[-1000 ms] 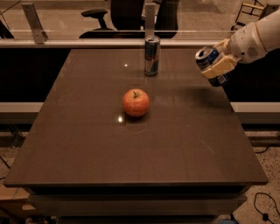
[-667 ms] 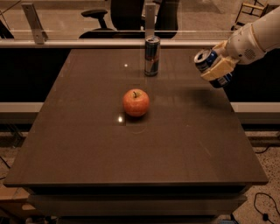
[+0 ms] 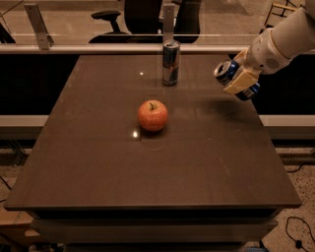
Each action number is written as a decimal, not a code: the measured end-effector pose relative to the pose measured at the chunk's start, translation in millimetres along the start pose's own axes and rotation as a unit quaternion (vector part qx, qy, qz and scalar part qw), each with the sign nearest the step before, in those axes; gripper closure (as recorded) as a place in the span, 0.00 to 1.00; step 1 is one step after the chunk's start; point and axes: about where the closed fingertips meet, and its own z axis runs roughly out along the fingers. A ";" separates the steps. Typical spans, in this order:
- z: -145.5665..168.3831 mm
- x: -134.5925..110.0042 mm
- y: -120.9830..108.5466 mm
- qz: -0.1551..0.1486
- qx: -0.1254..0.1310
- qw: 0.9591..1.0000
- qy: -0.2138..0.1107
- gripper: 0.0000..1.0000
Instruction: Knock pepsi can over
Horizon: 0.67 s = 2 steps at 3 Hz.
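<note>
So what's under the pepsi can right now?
Only bare table, with a shadow; the gripper holds the pepsi can tilted above it. The gripper covers the can's middle.

End effector (image 3: 240, 81) around tilted pepsi can (image 3: 225, 72) above table (image 3: 197, 157) edge

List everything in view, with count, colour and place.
table: 1, dark brown, fills most of the view
apple: 1, red, near the table's centre
slim can: 1, silver, blue and red, upright near the table's far edge
pepsi can: 1, dark blue, tilted, held off the table over its right side
chair: 1, black, beyond the table
rail: 1, pale, along the table's far edge
arm: 1, white, reaching in from the upper right
end effector: 1, tan pad, shut on the pepsi can above the table's right side
</note>
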 end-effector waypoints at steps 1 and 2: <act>5.4 4.8 -2.8 -0.001 0.000 1.000 0.015 1.00; 13.6 12.7 -5.6 0.001 -0.001 0.999 0.036 1.00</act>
